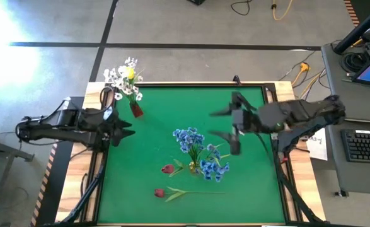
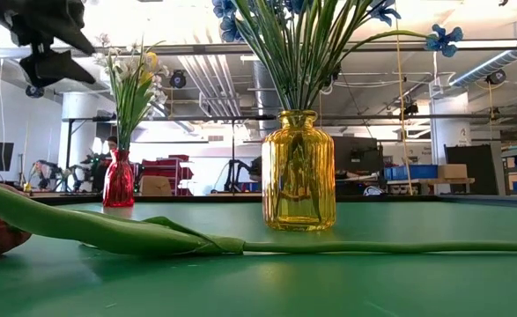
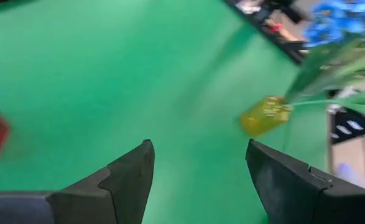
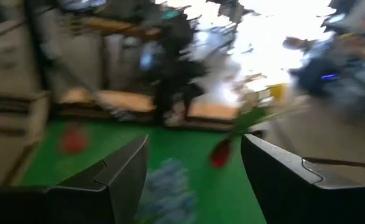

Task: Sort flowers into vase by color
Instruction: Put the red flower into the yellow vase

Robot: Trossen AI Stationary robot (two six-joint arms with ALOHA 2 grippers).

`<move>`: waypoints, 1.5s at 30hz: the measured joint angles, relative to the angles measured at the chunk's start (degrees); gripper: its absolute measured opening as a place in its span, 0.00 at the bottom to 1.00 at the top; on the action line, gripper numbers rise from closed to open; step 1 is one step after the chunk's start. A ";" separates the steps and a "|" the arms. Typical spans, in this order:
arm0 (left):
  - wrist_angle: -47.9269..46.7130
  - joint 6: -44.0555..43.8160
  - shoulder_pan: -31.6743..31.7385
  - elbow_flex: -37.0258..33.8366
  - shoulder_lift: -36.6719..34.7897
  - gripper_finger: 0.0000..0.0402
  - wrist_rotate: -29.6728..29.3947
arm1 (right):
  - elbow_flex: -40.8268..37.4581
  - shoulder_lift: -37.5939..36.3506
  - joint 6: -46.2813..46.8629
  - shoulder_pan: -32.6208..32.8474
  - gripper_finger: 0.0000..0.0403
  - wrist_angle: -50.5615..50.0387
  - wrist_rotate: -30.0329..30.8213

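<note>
A yellow glass vase (image 2: 298, 172) stands mid-table and holds blue flowers (image 1: 191, 140). A red vase (image 1: 136, 110) at the far left holds white sprays and a yellow tulip (image 1: 129, 74). Two red tulips lie flat on the green table: one (image 1: 167, 169) beside the yellow vase, one (image 1: 159, 192) nearer the front, its stem (image 2: 152, 236) stretched toward the right. My left gripper (image 1: 127, 130) hovers open near the left edge, in front of the red vase. My right gripper (image 1: 225, 126) hangs open, high over the table's right half. Neither holds anything.
The green mat has black edges (image 1: 90, 183). Bare mat lies along the left side and the near right corner (image 1: 254, 195). A desk with a keyboard (image 1: 364, 145) stands beyond the right edge.
</note>
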 joint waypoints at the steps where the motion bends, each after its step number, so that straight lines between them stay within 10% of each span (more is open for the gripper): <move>1: 1.01 -0.32 -1.27 -0.07 0.02 0.60 -0.12 | 1.13 0.00 1.47 1.69 0.61 -2.56 -0.32; 15: 15.34 1.69 -19.82 1.92 3.25 0.60 -3.44 | 9.79 -0.11 25.26 18.12 0.55 -16.26 -0.39; 34: 17.57 -4.10 -62.76 5.73 13.90 0.60 -36.76 | 6.23 11.26 58.32 41.20 0.54 -22.44 14.65; 45: 17.99 -5.65 -68.62 5.59 21.26 0.60 -40.60 | 6.22 24.70 69.11 43.32 0.54 -17.93 18.57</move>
